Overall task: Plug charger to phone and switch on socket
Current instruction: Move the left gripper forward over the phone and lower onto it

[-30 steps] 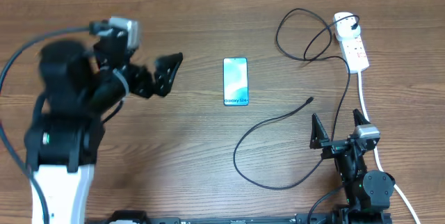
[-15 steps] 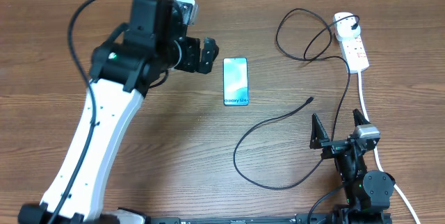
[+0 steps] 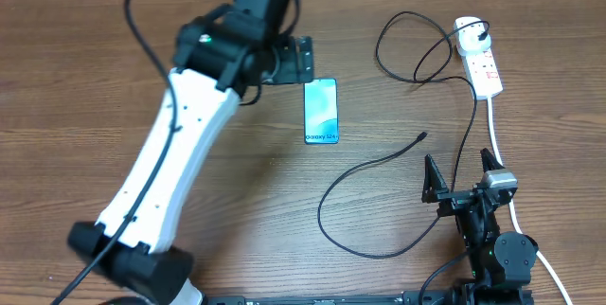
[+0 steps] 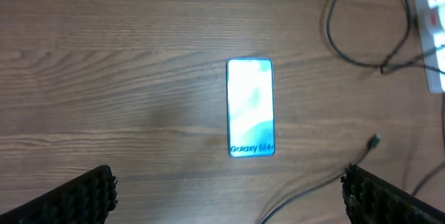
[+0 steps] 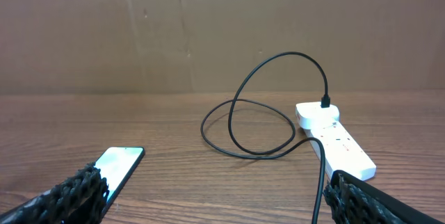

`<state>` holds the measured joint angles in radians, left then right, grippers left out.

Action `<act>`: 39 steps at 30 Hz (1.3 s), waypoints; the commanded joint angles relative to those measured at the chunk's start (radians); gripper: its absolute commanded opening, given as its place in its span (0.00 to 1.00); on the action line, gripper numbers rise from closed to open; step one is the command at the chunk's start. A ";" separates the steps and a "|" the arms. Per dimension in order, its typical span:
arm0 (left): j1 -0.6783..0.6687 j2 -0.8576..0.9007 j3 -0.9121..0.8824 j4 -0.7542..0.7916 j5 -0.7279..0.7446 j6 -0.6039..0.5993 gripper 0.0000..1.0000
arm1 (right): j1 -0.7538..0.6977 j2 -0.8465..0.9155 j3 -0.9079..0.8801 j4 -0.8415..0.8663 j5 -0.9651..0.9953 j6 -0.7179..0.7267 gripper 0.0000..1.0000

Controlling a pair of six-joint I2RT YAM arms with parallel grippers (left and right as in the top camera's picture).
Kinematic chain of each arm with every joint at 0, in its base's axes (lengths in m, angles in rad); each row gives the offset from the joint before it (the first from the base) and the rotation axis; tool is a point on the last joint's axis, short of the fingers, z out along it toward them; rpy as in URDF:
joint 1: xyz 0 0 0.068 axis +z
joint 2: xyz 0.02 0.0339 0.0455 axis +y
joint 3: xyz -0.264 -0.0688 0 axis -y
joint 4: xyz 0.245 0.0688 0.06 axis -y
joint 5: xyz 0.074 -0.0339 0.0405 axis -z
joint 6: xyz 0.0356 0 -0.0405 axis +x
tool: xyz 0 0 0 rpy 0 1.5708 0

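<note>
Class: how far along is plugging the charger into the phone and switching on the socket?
Done: the charger is plugged into the socket. In hand: the open left tool hovers near the phone, empty. Left: the connector tip lies apart from the phone; the socket's switch is unreadable. The right tool sits open.

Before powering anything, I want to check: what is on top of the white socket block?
At its far end the white plug of the charger stands in the socket; red switch marks show alongside. The outlet beneath the plug is covered.

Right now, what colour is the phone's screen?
Light blue-teal; the phone shows best in the left wrist view.
</note>
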<state>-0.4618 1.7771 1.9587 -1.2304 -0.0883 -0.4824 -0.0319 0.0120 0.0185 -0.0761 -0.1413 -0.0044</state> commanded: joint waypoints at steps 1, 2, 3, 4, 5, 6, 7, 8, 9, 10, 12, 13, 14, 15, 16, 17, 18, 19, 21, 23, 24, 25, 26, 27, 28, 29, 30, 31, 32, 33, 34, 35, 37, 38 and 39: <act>-0.021 0.081 0.014 0.001 -0.079 -0.109 1.00 | 0.005 -0.007 -0.010 0.003 0.010 -0.003 1.00; -0.024 0.093 0.014 0.002 -0.079 -0.109 1.00 | 0.005 -0.007 -0.010 0.003 0.010 -0.003 1.00; -0.027 0.109 0.014 0.005 -0.072 -0.109 1.00 | 0.005 -0.007 -0.010 0.003 0.010 -0.003 1.00; -0.029 0.120 0.014 0.006 -0.066 -0.109 1.00 | 0.005 -0.007 -0.010 0.003 0.010 -0.003 1.00; -0.030 0.133 0.014 0.009 -0.056 -0.110 1.00 | 0.005 -0.007 -0.010 0.003 0.010 -0.003 1.00; -0.032 0.146 0.014 0.015 -0.042 -0.110 1.00 | 0.005 -0.007 -0.010 0.003 0.010 -0.003 1.00; -0.032 0.156 0.014 0.021 -0.026 -0.109 1.00 | 0.005 -0.007 -0.010 0.003 0.010 -0.003 1.00; -0.032 0.168 0.014 0.030 -0.016 -0.110 1.00 | 0.005 -0.007 -0.010 0.003 0.010 -0.003 1.00; -0.032 0.179 0.014 0.037 -0.015 -0.125 1.00 | 0.005 -0.007 -0.010 0.003 0.010 -0.003 1.00; -0.032 0.186 0.014 0.040 -0.015 -0.142 1.00 | 0.005 -0.007 -0.010 0.003 0.010 -0.003 1.00; -0.032 0.204 0.014 0.045 -0.016 -0.185 1.00 | 0.005 -0.007 -0.010 0.003 0.010 -0.003 1.00; -0.032 0.215 0.014 0.048 -0.016 -0.203 1.00 | 0.005 -0.007 -0.010 0.003 0.010 -0.003 1.00; -0.032 0.225 0.013 0.054 -0.013 -0.209 1.00 | 0.005 -0.007 -0.010 0.003 0.010 -0.003 1.00; -0.033 0.232 0.013 0.061 -0.008 -0.215 1.00 | 0.005 -0.007 -0.010 0.003 0.010 -0.003 1.00; -0.032 0.244 0.013 0.067 0.004 -0.222 1.00 | 0.005 -0.007 -0.010 0.003 0.010 -0.003 1.00; -0.032 0.249 0.013 0.075 0.021 -0.227 1.00 | 0.005 -0.007 -0.010 0.003 0.010 -0.003 1.00; -0.032 0.260 0.013 0.084 0.049 -0.230 1.00 | 0.005 -0.007 -0.010 0.003 0.010 -0.003 1.00; -0.032 0.264 0.013 0.085 0.077 -0.230 1.00 | 0.005 -0.007 -0.010 0.003 0.010 -0.003 1.00; -0.033 0.277 0.013 0.085 0.137 -0.229 1.00 | 0.005 -0.007 -0.010 0.003 0.010 -0.003 1.00; -0.035 0.293 0.013 0.084 0.156 -0.229 1.00 | 0.005 -0.007 -0.010 0.003 0.010 -0.003 1.00; -0.036 0.299 0.013 0.084 0.156 -0.228 1.00 | 0.005 -0.007 -0.010 0.003 0.010 -0.003 1.00; -0.037 0.312 0.013 0.084 0.155 -0.228 1.00 | 0.005 -0.007 -0.010 0.003 0.010 -0.003 1.00; -0.037 0.322 0.013 0.083 0.155 -0.225 1.00 | 0.005 -0.007 -0.010 0.003 0.010 -0.003 1.00; -0.037 0.333 0.013 0.083 0.156 -0.216 1.00 | 0.005 -0.007 -0.010 0.003 0.010 -0.003 1.00; -0.037 0.348 0.013 0.082 0.156 -0.212 1.00 | 0.005 -0.007 -0.010 0.003 0.010 -0.003 1.00; -0.038 0.361 0.013 0.079 0.156 -0.212 1.00 | 0.005 -0.007 -0.010 0.003 0.010 -0.003 1.00; -0.039 0.376 0.013 0.077 0.157 -0.208 1.00 | 0.005 -0.007 -0.010 0.003 0.010 -0.003 1.00; -0.040 0.390 0.013 0.078 0.166 -0.193 1.00 | 0.005 -0.007 -0.010 0.003 0.010 -0.003 1.00; -0.042 0.404 0.013 0.080 0.171 -0.173 1.00 | 0.005 -0.007 -0.010 0.003 0.010 -0.003 1.00; -0.046 0.420 0.013 0.085 0.175 -0.145 1.00 | 0.005 -0.007 -0.010 0.003 0.010 -0.003 1.00; -0.047 0.427 0.013 0.087 0.175 -0.136 1.00 | 0.005 -0.007 -0.010 0.003 0.010 -0.003 1.00; -0.050 0.435 0.013 0.089 0.175 -0.125 1.00 | 0.005 -0.007 -0.010 0.003 0.010 -0.003 1.00; -0.057 0.453 0.013 0.092 0.168 -0.123 1.00 | 0.005 -0.007 -0.010 0.003 0.010 -0.003 1.00; -0.062 0.457 0.013 0.096 0.166 -0.123 1.00 | 0.005 -0.007 -0.010 0.003 0.010 -0.003 1.00; -0.066 0.463 0.013 0.099 0.162 -0.123 1.00 | 0.005 -0.007 -0.010 0.003 0.010 -0.003 1.00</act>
<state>-0.5064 2.2208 1.9594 -1.1370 0.0719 -0.6415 -0.0319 0.0120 0.0185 -0.0757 -0.1413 -0.0040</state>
